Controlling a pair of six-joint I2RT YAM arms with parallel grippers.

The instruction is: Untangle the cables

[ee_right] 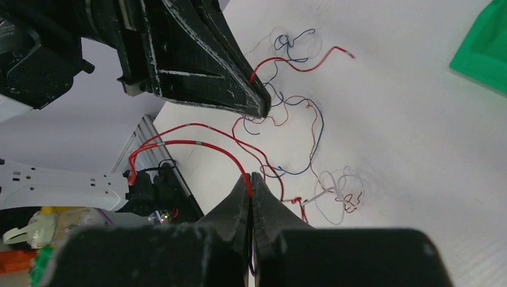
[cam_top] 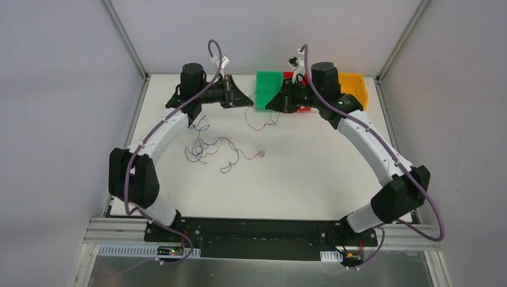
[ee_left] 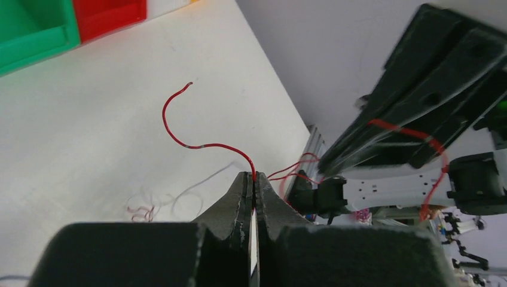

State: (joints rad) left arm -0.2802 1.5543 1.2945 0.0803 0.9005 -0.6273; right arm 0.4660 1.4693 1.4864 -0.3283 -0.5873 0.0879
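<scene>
1. The white table (cam_top: 311, 179) carries it all. A green bin (cam_top: 268, 84), a red bin (ee_left: 107, 15) and a yellow bin (cam_top: 353, 84) stand along its far edge.
2. My left claw (ee_left: 253, 179) and right claw (ee_right: 251, 179) are raised near each other, tips facing, in front of the green bin.
3. The cables (cam_top: 206, 149) sprawl left of centre on the table, below my claws. They form a loose web, not a tight ball.
4. Each claw is pinched closed on a red wire (ee_left: 203, 145). I judge it to be one strand, slack between them and partly lifted.
5. A dark blue wire (ee_right: 317, 131) and whitish loops (ee_right: 338, 185) cross other red strands on the table, so most of the separating is left. Nothing looks fully freed.
</scene>
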